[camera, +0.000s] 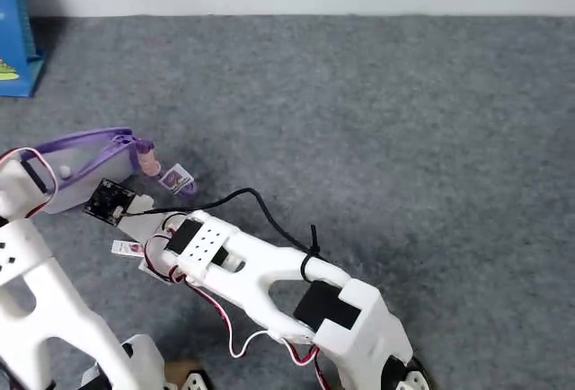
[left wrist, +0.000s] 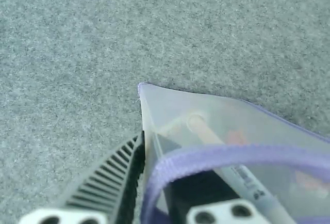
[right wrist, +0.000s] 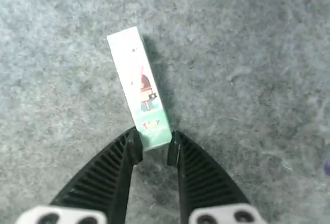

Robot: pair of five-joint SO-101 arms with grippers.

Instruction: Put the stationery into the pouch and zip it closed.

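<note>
Eraser (right wrist: pixel 138 87) pickup underway: right gripper (right wrist: pixel 153 144) pinches its end on the carpet (right wrist: pixel 258 53), lower left of the high view. Left gripper (left wrist: pixel 152 146) clamps the pouch (left wrist: pixel 170 100) wall farther up that frame, mouth open. Next, likely: lift, carry, drop it inside, then zip.

- Pouch (left wrist: pixel 216 126): frosted, see-through plastic, smooth, with a purple woven-looking zip band (left wrist: pixel 232 157).
- Table cover (camera: pixel 404 120) under the pouch: grey, rough, felt-like.
- Eraser box (right wrist: pixel 139 90): smooth printed card.
- Right gripper (right wrist: pixel 153 149): matt black ribbed plastic.
</note>
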